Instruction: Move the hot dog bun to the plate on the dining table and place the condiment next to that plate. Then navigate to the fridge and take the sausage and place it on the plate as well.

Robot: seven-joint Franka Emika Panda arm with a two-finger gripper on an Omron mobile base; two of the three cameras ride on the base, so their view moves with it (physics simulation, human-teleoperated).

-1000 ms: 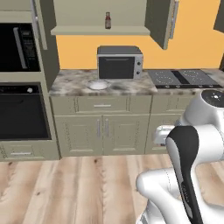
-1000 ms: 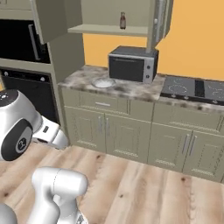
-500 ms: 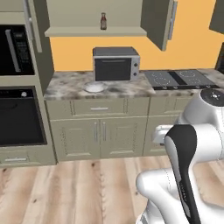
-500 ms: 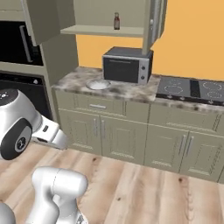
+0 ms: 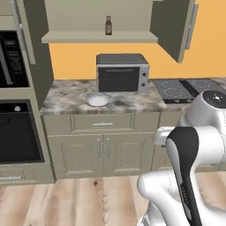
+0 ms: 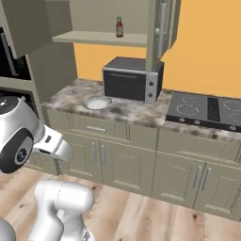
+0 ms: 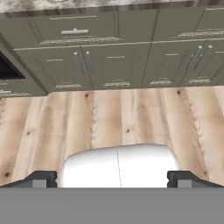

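A: What's changed?
B: The base has driven closer; the counter (image 5: 70,99) looms larger. The hand (image 7: 112,179) hangs wide and empty over the floor.
A: The condiment (image 5: 108,25)?
B: Upright on the shelf (image 5: 99,38) above the toaster oven (image 5: 122,73), untouched. I can't spot the bun.

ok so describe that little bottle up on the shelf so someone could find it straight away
Start at the marble counter with the grey toaster oven on it. Directly above is an open wall shelf, and the bottle stands upright on it. It is small and dark with a pale cap, with nothing else near it on that shelf.
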